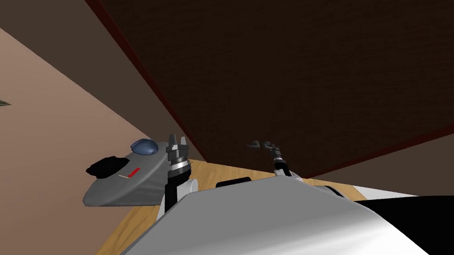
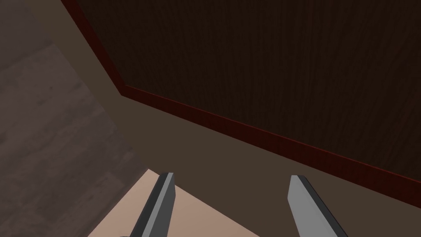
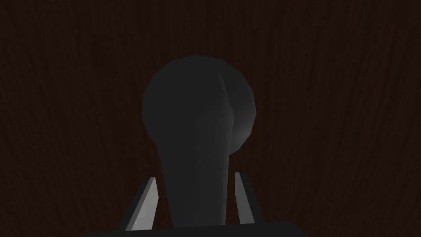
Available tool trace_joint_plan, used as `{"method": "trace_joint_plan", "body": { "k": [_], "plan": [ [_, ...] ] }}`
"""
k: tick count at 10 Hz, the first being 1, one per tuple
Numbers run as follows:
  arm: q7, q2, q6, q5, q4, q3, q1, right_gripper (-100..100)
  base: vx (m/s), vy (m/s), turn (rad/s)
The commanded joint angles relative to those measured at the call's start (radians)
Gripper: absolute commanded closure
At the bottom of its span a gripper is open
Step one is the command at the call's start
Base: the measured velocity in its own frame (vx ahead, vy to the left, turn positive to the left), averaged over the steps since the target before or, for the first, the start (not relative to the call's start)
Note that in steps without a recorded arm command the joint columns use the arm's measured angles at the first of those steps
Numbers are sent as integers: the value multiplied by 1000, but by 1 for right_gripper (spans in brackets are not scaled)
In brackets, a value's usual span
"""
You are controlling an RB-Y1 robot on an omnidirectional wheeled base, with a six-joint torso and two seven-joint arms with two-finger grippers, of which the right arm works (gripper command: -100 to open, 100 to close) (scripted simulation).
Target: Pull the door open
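Note:
A dark brown door [image 1: 319, 59] in a red-brown frame [image 1: 164, 103] stands close in front of me. Its dark grey handle [image 3: 197, 111] has a round end and a thick stem against the door panel [image 3: 349, 103]. My right gripper [image 3: 195, 179] is open around that stem, with one finger clear of it on each side. In the head view the right gripper [image 1: 271, 149] sits at the small handle [image 1: 254, 144]. My left gripper [image 1: 178, 140] is raised by the frame's left edge. Its fingers [image 2: 164, 197] stand open and empty, pointing at the door's corner [image 2: 267, 61].
A grey rounded object [image 1: 125, 180] with a blue dome and a black lump on top lies on the wooden floor [image 1: 125, 231] to my left. A tan wall [image 1: 37, 155] runs along the left side, next to the door frame.

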Motion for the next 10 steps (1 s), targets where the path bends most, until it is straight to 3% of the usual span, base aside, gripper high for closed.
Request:
{"method": "trace_joint_plan", "body": {
  "k": [1,5,6,8,10],
  "plan": [
    [1,-1,-1,0,2,-1,1,100,-40,-13,3],
    [1,-1,-1,0,2,-1,1,100,-16,-2,5],
    [-4,-19,0,-5,11,-9,22,100,-88,-29,-76],
    [-4,-19,0,-5,11,-9,22,100,-115,-22,-2],
    [-20,-40,-5,-3,15,-8,42,100,-124,11,5]
  ]
}}
